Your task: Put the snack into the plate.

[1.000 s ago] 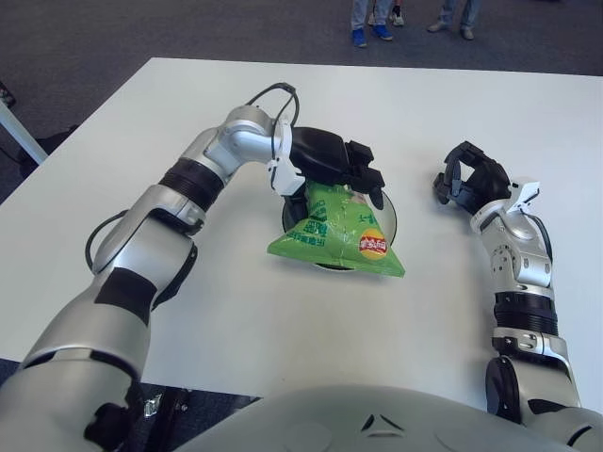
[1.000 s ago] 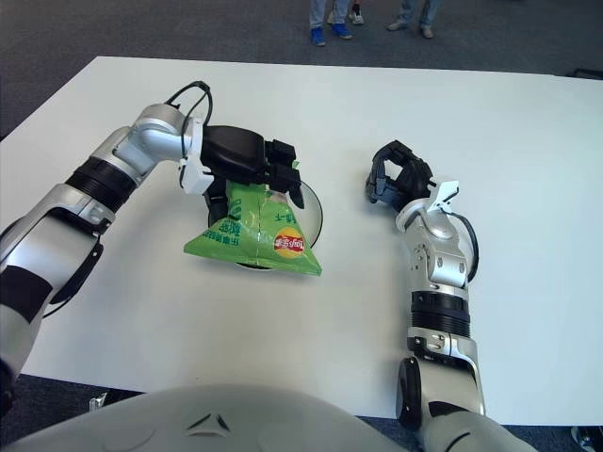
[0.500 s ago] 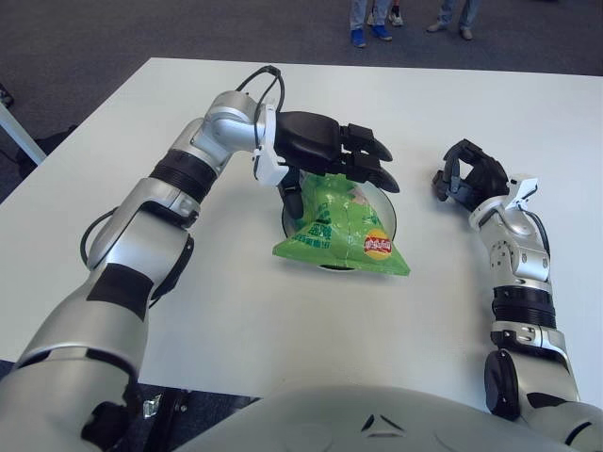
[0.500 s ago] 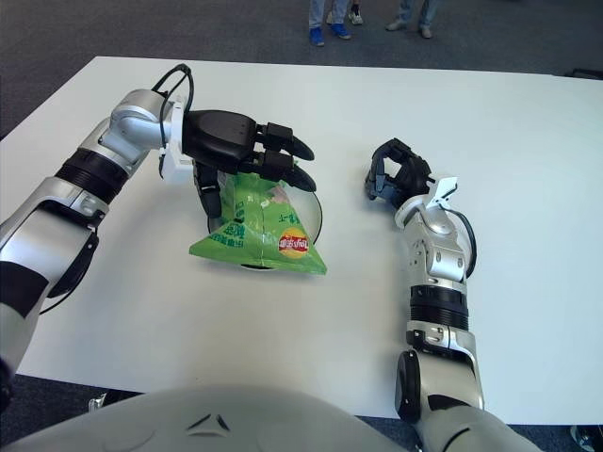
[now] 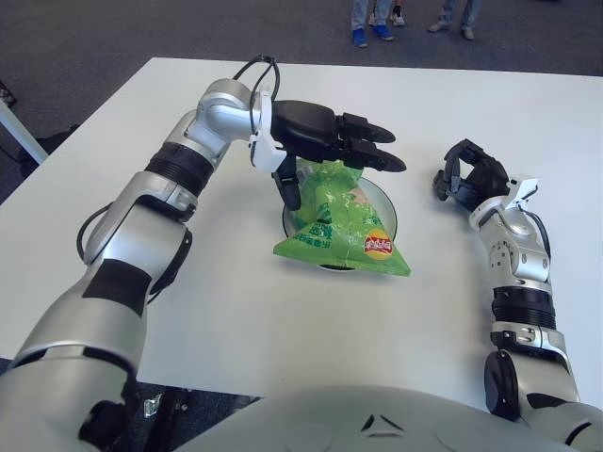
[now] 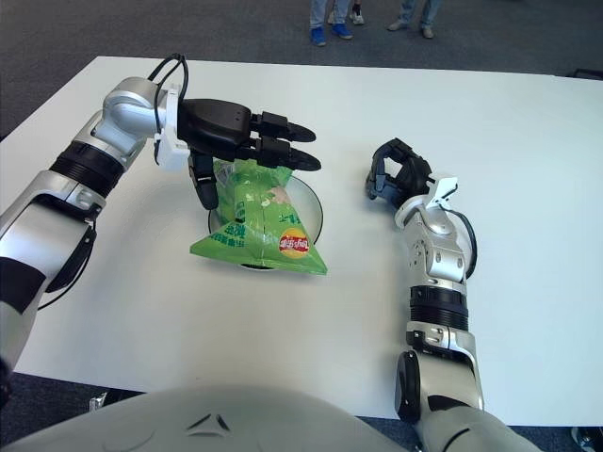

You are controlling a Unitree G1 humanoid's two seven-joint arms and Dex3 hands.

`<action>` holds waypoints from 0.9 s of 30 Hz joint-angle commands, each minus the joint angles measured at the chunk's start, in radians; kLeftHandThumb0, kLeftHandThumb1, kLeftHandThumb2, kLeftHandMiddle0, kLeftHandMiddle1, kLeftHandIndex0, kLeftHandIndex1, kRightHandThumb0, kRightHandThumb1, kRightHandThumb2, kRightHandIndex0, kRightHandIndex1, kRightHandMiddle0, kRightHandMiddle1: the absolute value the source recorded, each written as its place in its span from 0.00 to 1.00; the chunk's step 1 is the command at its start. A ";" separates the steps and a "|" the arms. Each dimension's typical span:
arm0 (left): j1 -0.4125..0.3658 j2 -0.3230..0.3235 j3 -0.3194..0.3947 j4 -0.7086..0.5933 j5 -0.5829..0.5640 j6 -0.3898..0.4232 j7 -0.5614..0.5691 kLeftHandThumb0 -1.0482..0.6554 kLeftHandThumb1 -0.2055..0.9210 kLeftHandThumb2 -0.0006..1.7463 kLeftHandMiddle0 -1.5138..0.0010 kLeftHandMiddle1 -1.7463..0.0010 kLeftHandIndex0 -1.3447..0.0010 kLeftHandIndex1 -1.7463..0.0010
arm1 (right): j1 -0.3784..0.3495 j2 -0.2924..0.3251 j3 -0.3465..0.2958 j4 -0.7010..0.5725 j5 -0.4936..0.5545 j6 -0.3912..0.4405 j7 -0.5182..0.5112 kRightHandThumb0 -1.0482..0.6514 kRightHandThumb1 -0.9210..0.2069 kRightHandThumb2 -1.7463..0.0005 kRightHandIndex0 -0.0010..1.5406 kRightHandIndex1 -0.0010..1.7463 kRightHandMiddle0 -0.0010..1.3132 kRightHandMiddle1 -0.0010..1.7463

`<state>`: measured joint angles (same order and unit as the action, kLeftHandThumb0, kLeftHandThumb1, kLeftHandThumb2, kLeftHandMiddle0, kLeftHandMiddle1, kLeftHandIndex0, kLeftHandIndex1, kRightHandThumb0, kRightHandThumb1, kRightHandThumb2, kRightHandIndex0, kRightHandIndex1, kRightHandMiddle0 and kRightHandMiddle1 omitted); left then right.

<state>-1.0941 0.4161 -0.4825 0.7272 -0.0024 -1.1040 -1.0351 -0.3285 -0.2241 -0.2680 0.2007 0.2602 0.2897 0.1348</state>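
A green snack bag [image 5: 344, 226] with a red and yellow logo lies across a pale round plate [image 5: 385, 209] near the middle of the white table, its wide lower end hanging over the plate's near rim. My left hand [image 5: 332, 151] hovers just above the bag's top end, fingers spread and straight, thumb hanging down at the bag's left side, holding nothing. My right hand [image 5: 468, 179] shows to the right of the plate with its fingers curled and nothing in them.
The white table [image 5: 283, 320] stretches well past the plate on every side. Beyond its far edge is dark carpet where people's legs and shoes [image 5: 367, 28] stand.
My left hand has let go of the snack bag, spread its fingers and lifted slightly up and back. The bag settled on the plate. The right hand stayed put.
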 commanded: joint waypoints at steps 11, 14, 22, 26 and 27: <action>-0.008 0.112 0.160 0.181 0.288 -0.021 0.328 0.04 0.93 0.28 0.97 0.99 1.00 0.91 | 0.050 0.010 0.012 0.047 -0.002 0.034 0.013 0.34 0.50 0.27 0.84 1.00 0.45 1.00; 0.005 0.108 0.179 0.203 0.353 0.006 0.453 0.05 0.97 0.26 0.94 0.97 1.00 0.84 | 0.050 0.010 0.011 0.047 -0.002 0.033 0.015 0.34 0.50 0.27 0.84 1.00 0.45 1.00; 0.076 0.080 0.252 0.156 0.349 0.097 0.647 0.09 0.95 0.24 0.86 0.92 1.00 0.60 | 0.044 0.005 0.009 0.065 -0.003 0.021 0.020 0.34 0.50 0.27 0.84 1.00 0.45 1.00; 0.119 0.063 0.293 0.117 0.318 0.165 0.701 0.12 0.86 0.31 0.89 0.78 1.00 0.51 | 0.039 0.004 0.010 0.078 -0.007 0.010 0.020 0.34 0.51 0.27 0.85 1.00 0.45 1.00; 0.124 0.061 0.296 0.110 0.319 0.175 0.709 0.12 0.85 0.33 0.90 0.73 1.00 0.49 | 0.039 0.004 0.010 0.079 -0.008 0.008 0.020 0.34 0.51 0.27 0.85 1.00 0.45 1.00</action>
<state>-1.0043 0.4896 -0.2130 0.8638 0.3329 -0.9708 -0.3698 -0.3334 -0.2295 -0.2666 0.2256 0.2587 0.2649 0.1560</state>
